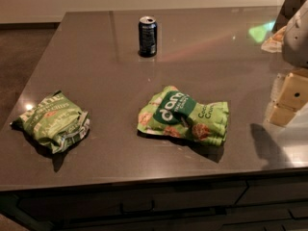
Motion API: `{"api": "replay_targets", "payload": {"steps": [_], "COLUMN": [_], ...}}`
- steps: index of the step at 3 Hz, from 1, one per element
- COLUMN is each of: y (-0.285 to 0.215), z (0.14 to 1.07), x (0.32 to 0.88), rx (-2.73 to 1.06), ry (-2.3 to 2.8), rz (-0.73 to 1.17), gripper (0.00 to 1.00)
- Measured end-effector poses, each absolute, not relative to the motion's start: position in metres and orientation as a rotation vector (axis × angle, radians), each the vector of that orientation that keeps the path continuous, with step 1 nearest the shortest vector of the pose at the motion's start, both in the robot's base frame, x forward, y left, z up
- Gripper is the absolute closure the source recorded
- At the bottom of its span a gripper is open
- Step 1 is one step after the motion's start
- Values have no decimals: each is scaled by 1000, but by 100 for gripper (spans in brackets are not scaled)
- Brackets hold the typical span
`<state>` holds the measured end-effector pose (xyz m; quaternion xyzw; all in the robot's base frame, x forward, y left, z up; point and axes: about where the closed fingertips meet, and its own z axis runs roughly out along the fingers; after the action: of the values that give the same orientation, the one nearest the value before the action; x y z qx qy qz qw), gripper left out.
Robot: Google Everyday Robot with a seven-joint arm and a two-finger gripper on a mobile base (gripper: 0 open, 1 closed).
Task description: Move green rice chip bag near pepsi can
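The green rice chip bag lies flat in the middle of the dark grey counter, its dark green band with white letters facing up. The pepsi can stands upright at the back of the counter, well behind the bag and slightly to its left. My gripper hangs at the right edge of the view, above the counter and to the right of the bag, apart from it. Nothing shows in its grasp.
A duller olive-green bag lies near the counter's front left corner. A pale wrapper-like object sits at the back right, beside my arm. The counter's front edge runs along the bottom, with dark drawers below.
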<state>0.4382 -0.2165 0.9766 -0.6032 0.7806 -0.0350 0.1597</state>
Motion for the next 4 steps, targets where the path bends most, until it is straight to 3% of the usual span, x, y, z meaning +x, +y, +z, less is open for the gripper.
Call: {"api": "replay_targets", "payload": {"steps": [2, 4], "y": [-193, -129], "z": [971, 923], "x": [448, 465], "rx": [-1731, -1745], "ry": [2235, 2243], "rz": [-55, 78], "gripper": [0, 0]}}
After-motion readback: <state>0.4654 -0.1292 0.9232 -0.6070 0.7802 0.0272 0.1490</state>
